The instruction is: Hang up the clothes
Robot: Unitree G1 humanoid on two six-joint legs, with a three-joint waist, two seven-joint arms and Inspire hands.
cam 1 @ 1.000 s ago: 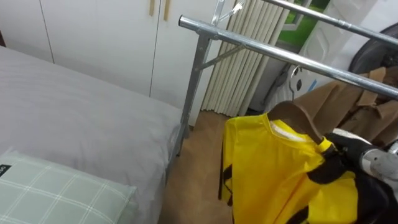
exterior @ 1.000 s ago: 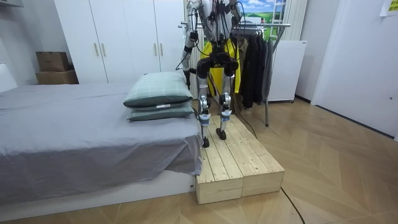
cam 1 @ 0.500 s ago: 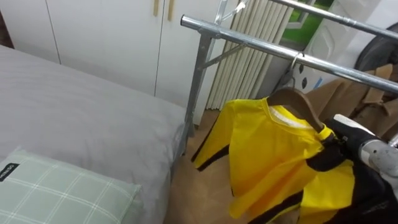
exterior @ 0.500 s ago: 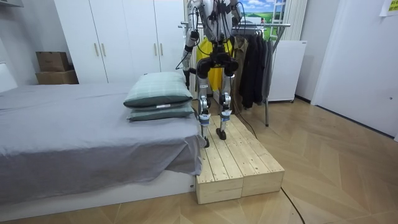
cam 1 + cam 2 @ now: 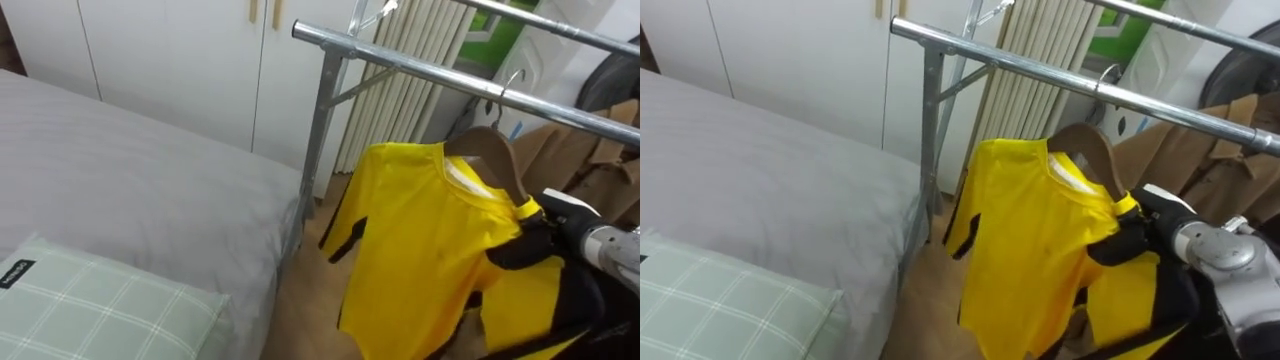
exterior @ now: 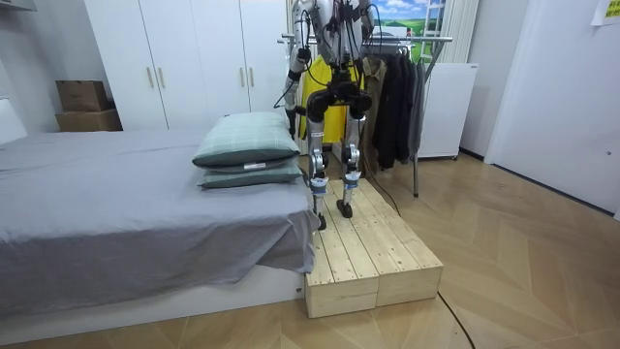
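Right hand (image 5: 524, 246) grips closed on the shoulder of 1 yellow shirt (image 5: 420, 240); its 1 wooden hanger (image 5: 490, 150) has the hook at the lower of 2 metal rails (image 5: 420, 70).

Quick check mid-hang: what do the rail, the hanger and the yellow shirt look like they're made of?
The rail looks like metal tube, probably steel: silvery-grey with bright glints. The hanger seems wooden: smooth brown shoulder, thin metal hook on top. The yellow shirt looks like thin, smooth fabric, possibly synthetic: it drapes in soft folds with a slight sheen.
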